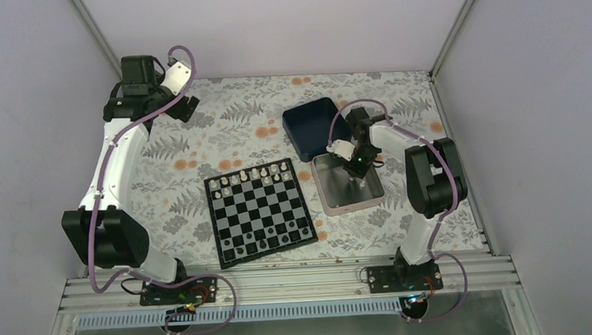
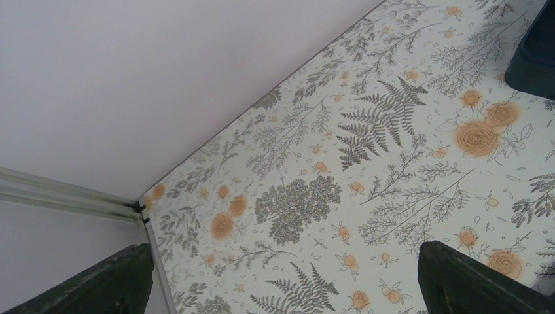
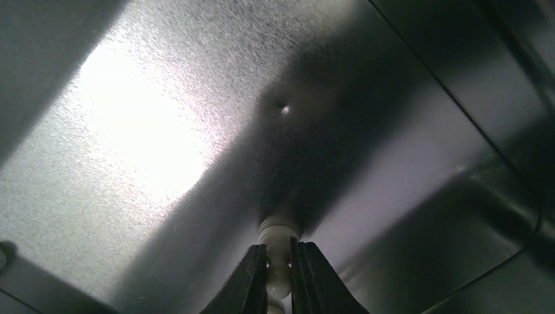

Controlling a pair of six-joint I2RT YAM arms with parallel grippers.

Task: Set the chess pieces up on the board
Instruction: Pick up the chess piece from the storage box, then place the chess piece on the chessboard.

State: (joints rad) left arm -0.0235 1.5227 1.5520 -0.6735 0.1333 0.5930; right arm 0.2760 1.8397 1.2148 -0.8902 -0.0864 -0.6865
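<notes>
The black-and-grey chessboard [image 1: 260, 210] lies mid-table, with cream-white chess pieces [image 1: 254, 174] in rows on its far side and black pieces [image 1: 270, 237] on its near side. My right gripper [image 1: 355, 169] is down inside the silver tin [image 1: 372, 198]. In the right wrist view it [image 3: 279, 261] is shut on a cream-white chess piece [image 3: 279, 230] whose base rests on or just above the tin floor [image 3: 144, 144]. My left gripper [image 1: 188, 106] is open and empty, high over the far left of the table; its fingers [image 2: 471, 281] frame only tablecloth.
A dark blue square box [image 1: 311, 128] stands just behind the tin, also at the left wrist view's right edge [image 2: 533, 52]. White enclosure walls and a rail [image 2: 65, 193] bound the table. The floral cloth [image 1: 177, 175] covers the table top under the board.
</notes>
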